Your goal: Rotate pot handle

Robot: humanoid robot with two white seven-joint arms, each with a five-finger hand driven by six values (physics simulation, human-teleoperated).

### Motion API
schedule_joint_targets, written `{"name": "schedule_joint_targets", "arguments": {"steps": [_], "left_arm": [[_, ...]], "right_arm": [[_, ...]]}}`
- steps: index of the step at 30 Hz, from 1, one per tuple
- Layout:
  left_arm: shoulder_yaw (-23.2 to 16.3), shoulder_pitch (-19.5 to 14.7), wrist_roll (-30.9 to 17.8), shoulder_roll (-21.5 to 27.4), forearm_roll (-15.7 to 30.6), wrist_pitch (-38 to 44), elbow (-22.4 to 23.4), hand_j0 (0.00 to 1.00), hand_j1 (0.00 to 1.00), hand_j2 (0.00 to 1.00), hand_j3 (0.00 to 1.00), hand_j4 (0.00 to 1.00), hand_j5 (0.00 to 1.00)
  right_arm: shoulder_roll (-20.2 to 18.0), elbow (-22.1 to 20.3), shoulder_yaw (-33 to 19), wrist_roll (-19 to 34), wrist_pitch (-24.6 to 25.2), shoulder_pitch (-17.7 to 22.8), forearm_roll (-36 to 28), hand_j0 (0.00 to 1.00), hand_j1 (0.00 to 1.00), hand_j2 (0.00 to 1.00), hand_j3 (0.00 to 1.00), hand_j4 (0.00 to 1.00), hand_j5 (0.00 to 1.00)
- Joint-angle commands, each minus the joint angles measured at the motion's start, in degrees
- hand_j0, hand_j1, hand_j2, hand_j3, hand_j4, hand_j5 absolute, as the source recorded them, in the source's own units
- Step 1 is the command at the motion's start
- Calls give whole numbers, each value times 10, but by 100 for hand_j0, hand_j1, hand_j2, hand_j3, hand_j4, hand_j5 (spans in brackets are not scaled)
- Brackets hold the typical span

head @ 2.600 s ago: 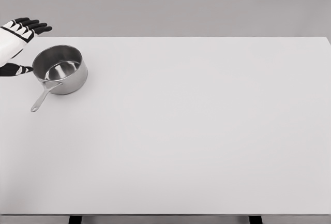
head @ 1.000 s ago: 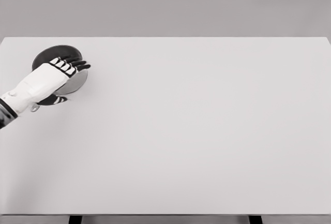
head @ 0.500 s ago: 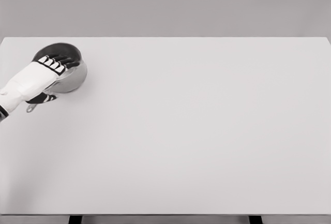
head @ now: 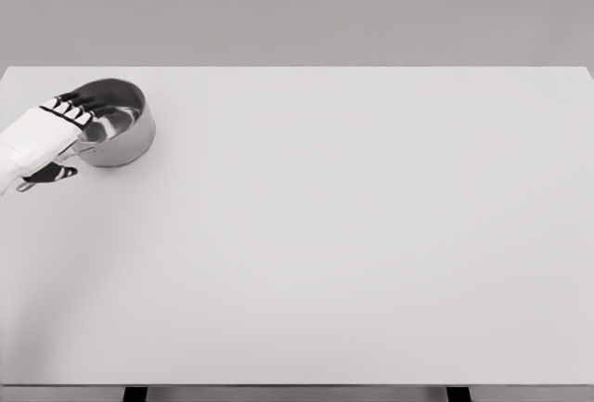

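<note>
The left hand [head: 45, 137] covers the pot's [head: 116, 123] handle and its rim at nine o'clock; its arm is cut off by the left edge.

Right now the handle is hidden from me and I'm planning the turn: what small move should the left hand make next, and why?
Probably close around the handle, then sweep it sideways. The left hand lies over the near-left side of the pot, its fingers reaching over the rim, thumb low beside the wall. The handle is hidden beneath the hand, so no grip can be confirmed.
</note>
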Motion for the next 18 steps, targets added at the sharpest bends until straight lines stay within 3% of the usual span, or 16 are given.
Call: {"name": "schedule_joint_targets", "arguments": {"steps": [1,11,18], "left_arm": [[3,0,1,0,1,0,13,100,100,100,100,100,100],[25,-4,2,1,-20,0,36,100,100,100,100,100,100],[45,-9,2,31,-22,0,55,100,100,100,100,100,100]], "right_arm": [[0,0,0,0,0,0,0,100,100,100,100,100,100],[0,0,0,0,0,0,0,100,100,100,100,100,100],[0,0,0,0,0,0,0,100,100,100,100,100,100]]}}
